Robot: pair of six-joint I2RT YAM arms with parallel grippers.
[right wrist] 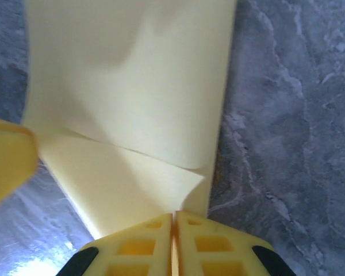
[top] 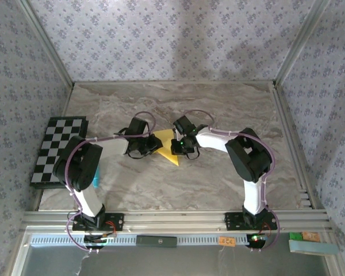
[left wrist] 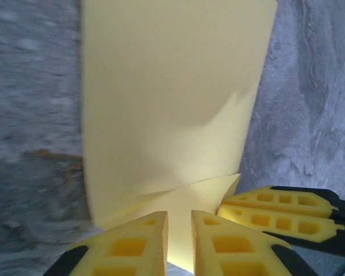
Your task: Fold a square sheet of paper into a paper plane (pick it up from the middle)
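The square sheet of paper (top: 165, 150) is yellow and lies mid-table in a folded, pointed shape between both grippers. In the left wrist view the paper (left wrist: 172, 103) has a flap lifted over its lower layer. My left gripper (left wrist: 179, 221) (top: 152, 149) stands at the paper's near edge, jaws a narrow gap apart, with paper showing through the gap. My right gripper (right wrist: 172, 217) (top: 181, 147) is nearly closed around the paper's (right wrist: 126, 86) curled edge. Its fingers (left wrist: 276, 210) show beside the left ones, and a left finger (right wrist: 8, 158) shows in the right wrist view.
A black-and-white checkered board (top: 57, 149) lies at the table's left edge. A small blue object (top: 96, 179) rests by the left arm. Patterned walls with metal posts enclose the marble table (top: 218, 184), and an aluminium rail (top: 172, 217) runs along the near edge.
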